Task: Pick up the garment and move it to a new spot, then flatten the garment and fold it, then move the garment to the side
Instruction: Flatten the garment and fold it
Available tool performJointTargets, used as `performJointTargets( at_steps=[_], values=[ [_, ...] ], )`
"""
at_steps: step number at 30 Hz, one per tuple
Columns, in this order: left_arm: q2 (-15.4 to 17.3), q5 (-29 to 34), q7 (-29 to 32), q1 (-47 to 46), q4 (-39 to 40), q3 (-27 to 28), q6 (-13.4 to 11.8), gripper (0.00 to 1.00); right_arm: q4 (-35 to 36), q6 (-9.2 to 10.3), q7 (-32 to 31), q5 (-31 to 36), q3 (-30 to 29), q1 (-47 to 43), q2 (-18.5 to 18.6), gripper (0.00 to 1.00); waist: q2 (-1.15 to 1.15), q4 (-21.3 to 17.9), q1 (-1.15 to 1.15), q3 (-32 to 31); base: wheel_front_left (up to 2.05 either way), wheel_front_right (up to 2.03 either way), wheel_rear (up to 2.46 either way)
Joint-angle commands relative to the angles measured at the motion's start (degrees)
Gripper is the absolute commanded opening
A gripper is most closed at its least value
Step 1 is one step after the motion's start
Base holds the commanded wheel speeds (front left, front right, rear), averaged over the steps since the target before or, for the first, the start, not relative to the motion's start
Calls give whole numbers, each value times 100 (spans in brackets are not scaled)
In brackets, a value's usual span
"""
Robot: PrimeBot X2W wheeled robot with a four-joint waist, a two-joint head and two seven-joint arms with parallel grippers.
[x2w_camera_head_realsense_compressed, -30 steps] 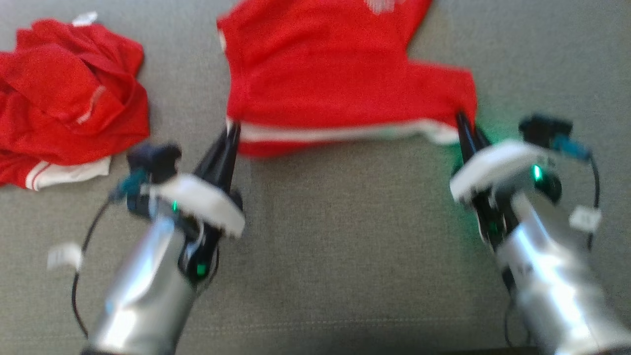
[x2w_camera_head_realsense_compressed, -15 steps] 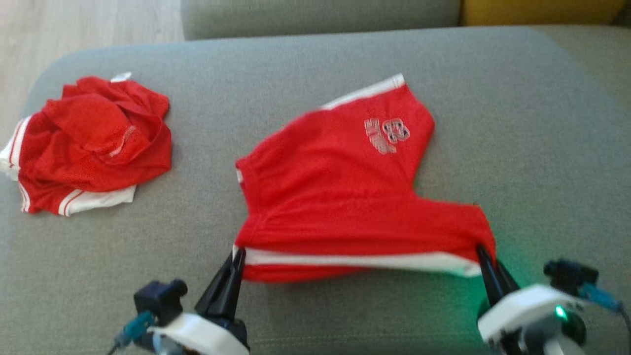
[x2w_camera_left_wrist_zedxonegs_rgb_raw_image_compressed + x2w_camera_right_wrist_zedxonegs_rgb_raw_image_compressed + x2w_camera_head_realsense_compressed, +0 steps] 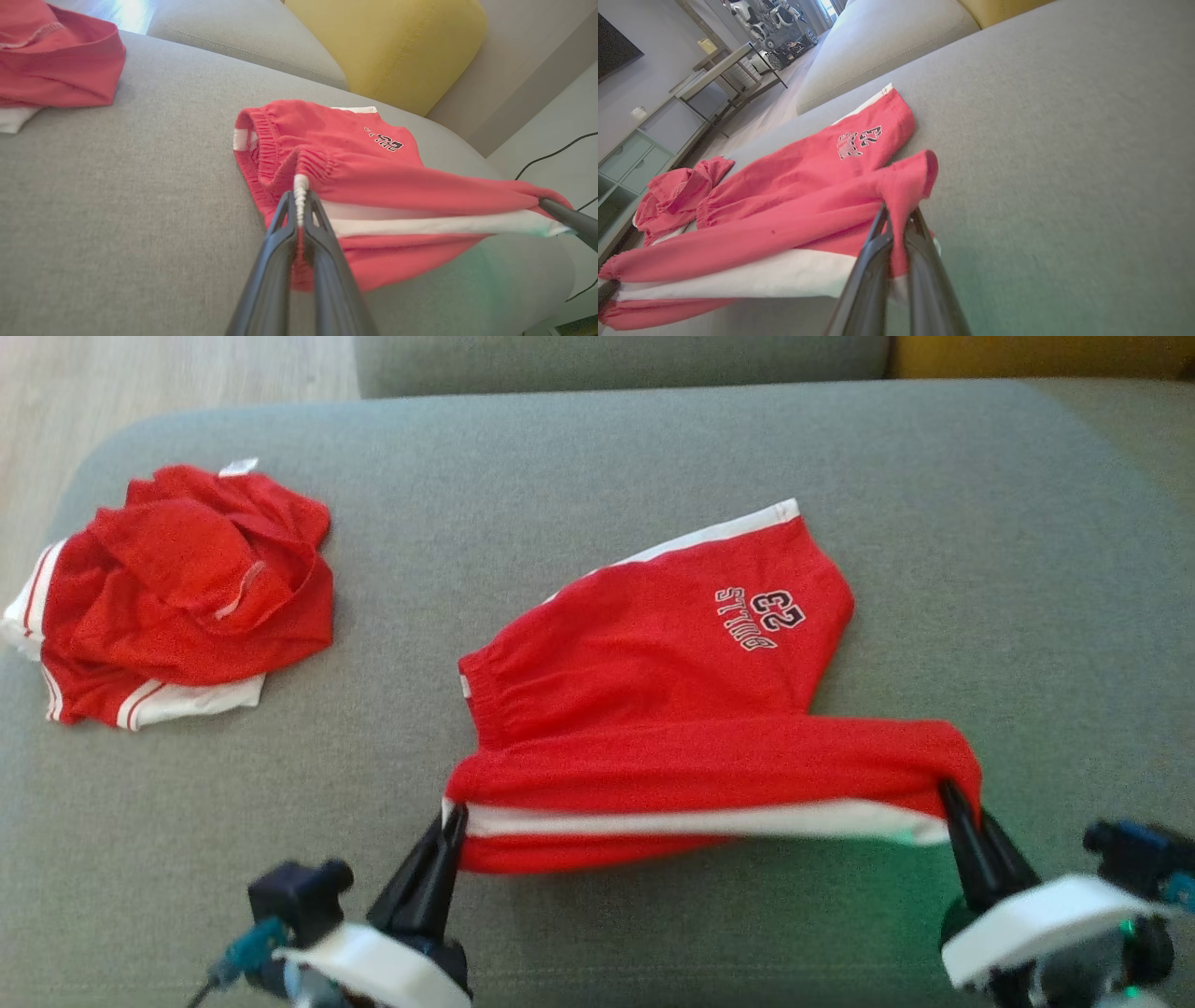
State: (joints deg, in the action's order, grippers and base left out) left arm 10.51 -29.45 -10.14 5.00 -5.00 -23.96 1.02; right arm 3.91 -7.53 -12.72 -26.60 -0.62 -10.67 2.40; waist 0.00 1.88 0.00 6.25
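We held the red shorts (image 3: 653,709) by their near edge, our left gripper (image 3: 447,821) clenched on the waistband corner and our right gripper (image 3: 951,795) on the leg hem, long axis running crosswise between them. The rest lay beyond that edge on the grey cushion (image 3: 597,457), so we judged the fold should go forward, away from us.

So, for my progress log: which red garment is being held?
The red shorts printed with 23, pinched by left tool and right tool; the crumpled garment lies apart.
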Motion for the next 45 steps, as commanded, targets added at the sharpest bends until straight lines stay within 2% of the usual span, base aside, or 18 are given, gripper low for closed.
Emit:
performJointTargets(
  at_steps=[1, 8, 17, 23, 31, 32, 33, 34, 41, 45],
  values=[
    [83, -43, 23, -440, 214, 237, -6, 0, 230, 4, -25, -10, 80, 456, 51, 0, 0, 53, 0, 135, 0, 0, 0],
    [-30, -143, 254, -1451, -47, 205, 209, 0, -200, 4, -335, 202, 67, 1774, 102, 0, 0, 385, 0, 769, 0, 0, 0],
    [-360, -295, 312, -2763, -943, -83, 506, 0, -1546, 4, -559, 205, 89, 3570, 397, 0, 0, 834, 0, 1449, 0, 0, 0],
    [-518, -423, 82, -3301, -1498, -292, 594, 0, -2352, 4, -397, 191, 212, 4348, 620, 0, 0, 954, 0, 1648, 0, 0, 0],
    [-631, -651, -270, -3682, -2006, -374, 629, 0, -3092, 4, 139, 119, 453, 4999, 852, 0, 0, 948, 0, 1799, 0, 0, 0],
    [-639, -682, -292, -3706, -2083, -385, 632, 22, -3177, 4, 198, 93, 499, 5026, 855, 1, 0, 940, 0, 1799, 0, 0, 0],
    [-648, -719, -311, -3723, -2148, -397, 634, 48, -3245, 4, 251, 65, 567, 5032, 857, 95, 0, 930, 0, 1793, 0, 0, 0],
    [-653, -740, -333, -3739, -2200, -411, 636, 100, -3299, 4, 316, 40, 632, 5026, 863, 100, 0, 918, 0, 1784, 0, 0, 0],
    [-585, -615, -444, -3609, -2276, -444, 625, 100, -3257, 4, 816, -98, 931, 4744, 916, 100, 0, 785, 0, 1619, 0, 0, 0],
    [-431, -295, -479, -3332, -1949, -248, 381, 100, -2931, 4, 1192, 49, 1019, 4357, 974, 100, 0, 657, 0, 1449, 0, 0, 0]
  ],
)
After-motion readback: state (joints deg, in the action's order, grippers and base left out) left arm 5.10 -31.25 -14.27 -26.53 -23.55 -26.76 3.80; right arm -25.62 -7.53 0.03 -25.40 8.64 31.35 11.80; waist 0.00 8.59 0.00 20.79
